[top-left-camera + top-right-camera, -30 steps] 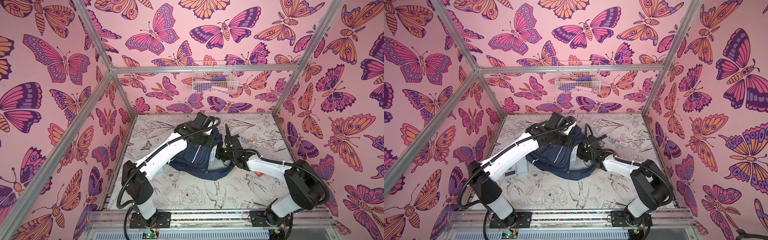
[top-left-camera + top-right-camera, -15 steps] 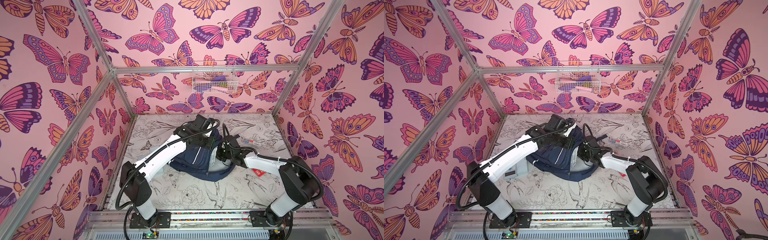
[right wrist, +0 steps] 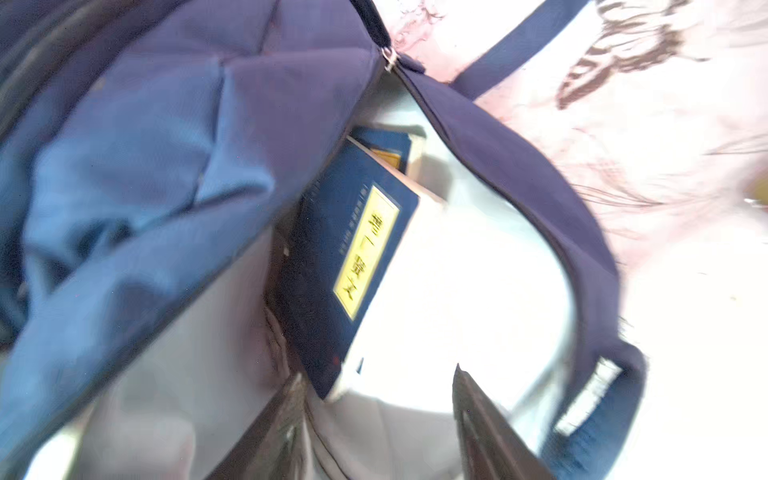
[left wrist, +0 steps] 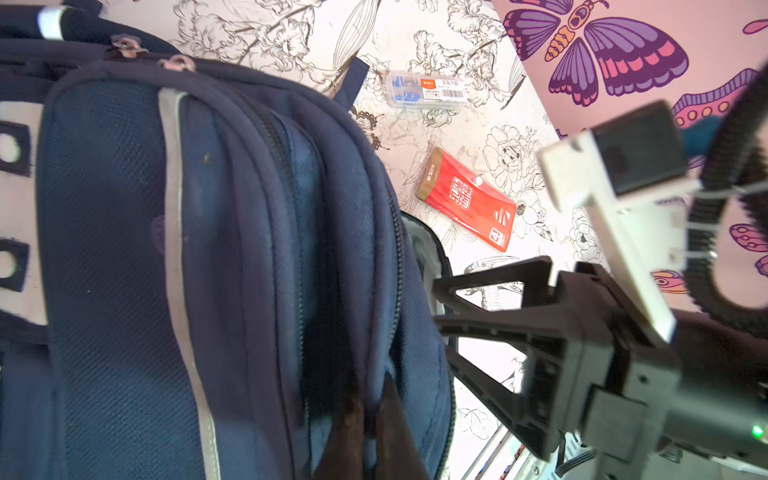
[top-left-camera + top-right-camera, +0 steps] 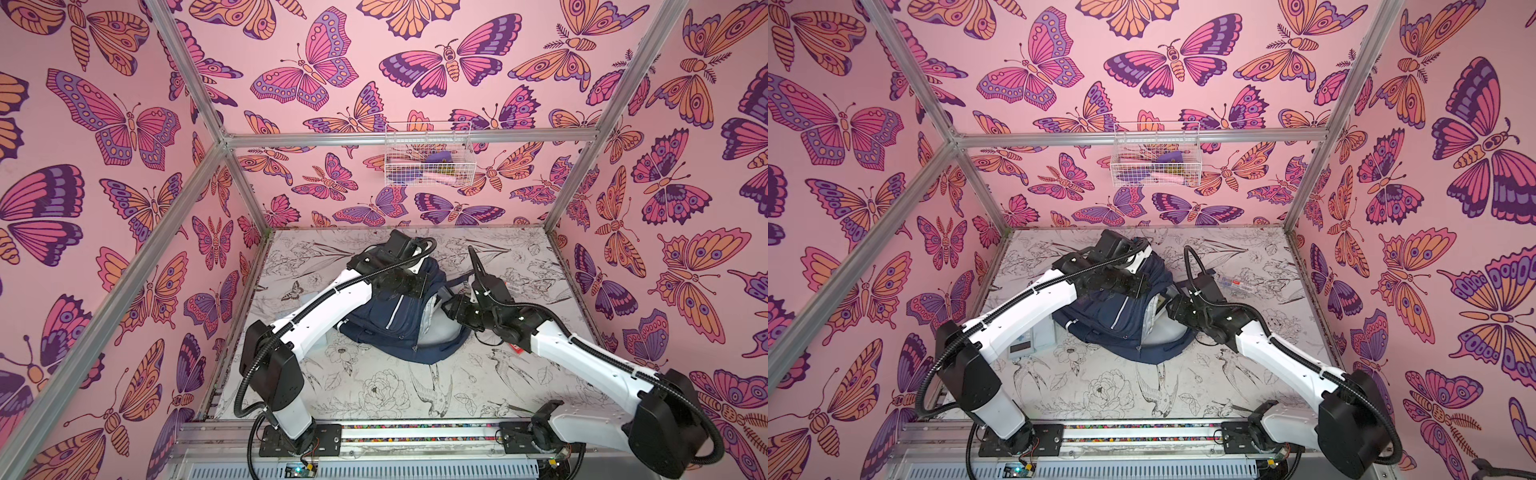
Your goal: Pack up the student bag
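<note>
The left pincer (image 4: 370,390) is shut tight, its two dark fingers (image 4: 399,436) pinching a fold of navy cloth at the rim of the student bag (image 4: 124,249), beside the main zip. The right pincer (image 3: 378,374) is open, its fingers well apart with nothing clamped between them. It sits at the bag's open mouth, over the pale grey lining (image 3: 187,353). Just ahead of it a navy book (image 3: 324,291) with a yellow label (image 3: 365,253) lies inside the main compartment. One corner of it is close beside a finger, but whether they touch I cannot tell, because the right wrist view is blurred. A second book (image 3: 386,145) shows deeper in, partly behind the first. In both top views the bag lies near the middle of the desk (image 5: 374,395), a little toward the rear wall and between the two arms. Its front pockets and white stripe face up, and its open mouth is turned toward the right arm. On the desk past the bag, on the right arm's side, lie a red packet (image 4: 465,199) and, farther back, a small clear box (image 4: 428,89) with an orange label — both apart from the bag. A white wire basket (image 5: 428,153) hangs on the rear wall, its contents too small to make out
</note>
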You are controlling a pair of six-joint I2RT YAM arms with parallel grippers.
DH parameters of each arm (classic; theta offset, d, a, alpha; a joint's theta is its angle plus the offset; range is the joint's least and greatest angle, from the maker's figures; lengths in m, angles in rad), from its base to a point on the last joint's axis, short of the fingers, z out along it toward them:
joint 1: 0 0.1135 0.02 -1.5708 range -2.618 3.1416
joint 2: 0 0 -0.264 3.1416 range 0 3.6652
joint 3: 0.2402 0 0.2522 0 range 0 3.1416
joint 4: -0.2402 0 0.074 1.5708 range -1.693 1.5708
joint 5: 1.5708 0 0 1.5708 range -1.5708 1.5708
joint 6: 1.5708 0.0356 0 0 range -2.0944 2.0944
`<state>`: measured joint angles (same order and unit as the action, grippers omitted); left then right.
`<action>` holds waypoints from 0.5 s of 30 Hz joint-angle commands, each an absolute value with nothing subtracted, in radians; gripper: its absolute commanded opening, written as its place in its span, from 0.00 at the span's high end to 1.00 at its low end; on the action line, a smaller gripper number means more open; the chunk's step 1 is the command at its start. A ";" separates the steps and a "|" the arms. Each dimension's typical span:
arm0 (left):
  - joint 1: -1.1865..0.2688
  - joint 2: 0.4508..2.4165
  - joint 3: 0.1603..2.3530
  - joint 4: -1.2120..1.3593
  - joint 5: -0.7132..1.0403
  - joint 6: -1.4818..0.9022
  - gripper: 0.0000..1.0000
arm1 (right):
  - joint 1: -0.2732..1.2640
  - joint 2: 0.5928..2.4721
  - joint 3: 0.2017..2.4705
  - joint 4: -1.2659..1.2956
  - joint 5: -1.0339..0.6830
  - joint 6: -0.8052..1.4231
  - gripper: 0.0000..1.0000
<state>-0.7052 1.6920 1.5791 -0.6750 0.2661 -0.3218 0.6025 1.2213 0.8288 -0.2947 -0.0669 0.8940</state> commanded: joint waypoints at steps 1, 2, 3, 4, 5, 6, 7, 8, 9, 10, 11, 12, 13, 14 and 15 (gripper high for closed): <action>-0.691 1.723 1.562 -0.597 0.331 -0.376 1.00 | 0.602 1.201 0.842 -0.423 -0.060 0.804 0.49; -0.687 1.734 1.557 -0.589 0.349 -0.391 1.00 | 0.603 1.200 0.837 -0.417 -0.068 0.802 0.50; -0.683 1.742 1.551 -0.582 0.367 -0.410 1.00 | 0.609 1.200 0.829 -0.406 -0.081 0.801 0.52; -0.681 1.747 1.544 -0.573 0.380 -0.427 1.00 | 0.614 1.205 0.823 -0.395 -0.091 0.798 0.52; -0.674 1.753 1.537 -0.562 0.394 -0.446 1.00 | 0.619 1.213 0.822 -0.393 -0.092 0.798 0.54; -0.670 1.755 1.529 -0.552 0.407 -0.463 1.00 | 0.624 1.219 0.826 -0.394 -0.089 0.798 0.54; -0.665 1.757 1.521 -0.540 0.418 -0.477 1.00 | 0.630 1.227 0.830 -0.393 -0.089 0.798 0.54; -0.662 1.757 1.512 -0.531 0.423 -0.487 1.00 | 0.641 1.233 0.837 -0.390 -0.088 0.796 0.54; -0.659 1.759 1.504 -0.521 0.426 -0.492 1.00 | 0.654 1.236 0.843 -0.388 -0.082 0.787 0.53; -0.656 1.761 1.496 -0.511 0.432 -0.494 1.00 | 0.672 1.243 0.851 -0.391 -0.060 0.774 0.52; -0.652 1.764 1.490 -0.505 0.440 -0.495 1.00 | 0.700 1.253 0.864 -0.402 -0.031 0.762 0.50; -0.648 1.768 1.486 -0.505 0.448 -0.497 1.00 | 0.720 1.263 0.877 -0.416 -0.011 0.750 0.49; -0.645 1.773 1.485 -0.503 0.465 -0.499 1.00 | 0.742 1.277 0.894 -0.435 0.006 0.742 0.47; -0.638 1.777 1.483 -0.503 0.480 -0.505 1.00 | 0.767 1.288 0.911 -0.451 0.018 0.734 0.46; -0.632 1.777 1.482 -0.503 0.491 -0.514 0.95 | 0.789 1.293 0.922 -0.462 0.026 0.724 0.44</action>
